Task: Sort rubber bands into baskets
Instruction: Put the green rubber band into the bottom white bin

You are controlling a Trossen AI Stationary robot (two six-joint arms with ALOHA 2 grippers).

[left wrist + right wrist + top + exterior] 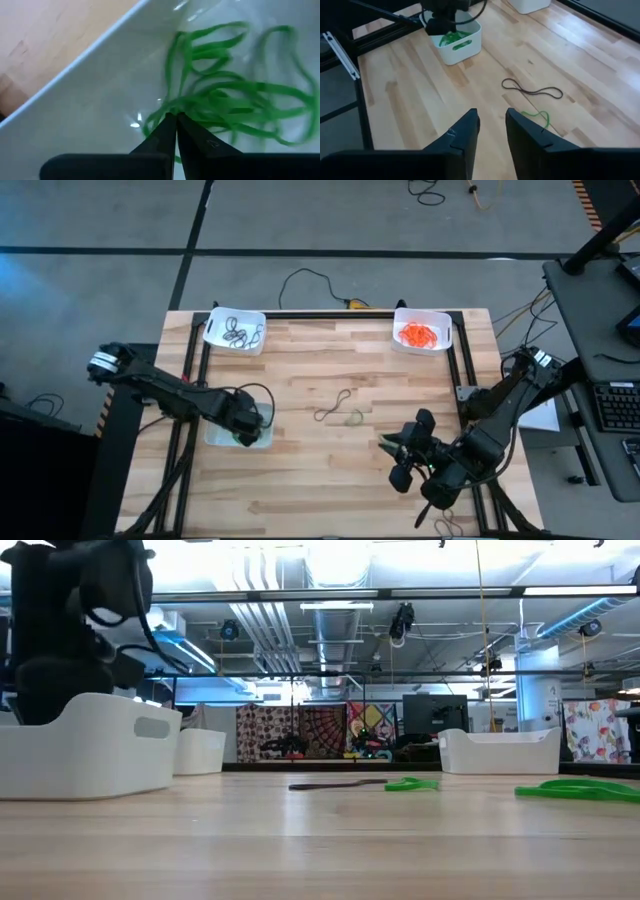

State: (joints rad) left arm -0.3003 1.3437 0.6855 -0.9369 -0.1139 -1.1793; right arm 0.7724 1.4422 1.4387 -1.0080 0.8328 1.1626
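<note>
My left gripper (248,423) (176,116) points down into the near-left white basket (215,438) (100,100), shut over a pile of green rubber bands (235,95). The far-left basket (212,332) holds dark bands, and the far-right basket (444,338) holds orange ones. A dark band (335,406) (532,91) and a green band (352,418) (541,117) lie flat mid-table. My right gripper (390,448) (492,124) hovers open above the table's near right part, with nothing between its fingers. My left gripper has its two fingertips closed together on green strands (167,106) at the top of the pile, coming from above and pointing down. The strands run out from the tips onto the other bands in the basket. One band or several, I cannot tell.
A black frame runs along the table's left, far and right edges (330,313). Another green band (580,790) lies on the wood at the right of the low view. Bare wood (320,470) stretches across the near middle of the table.
</note>
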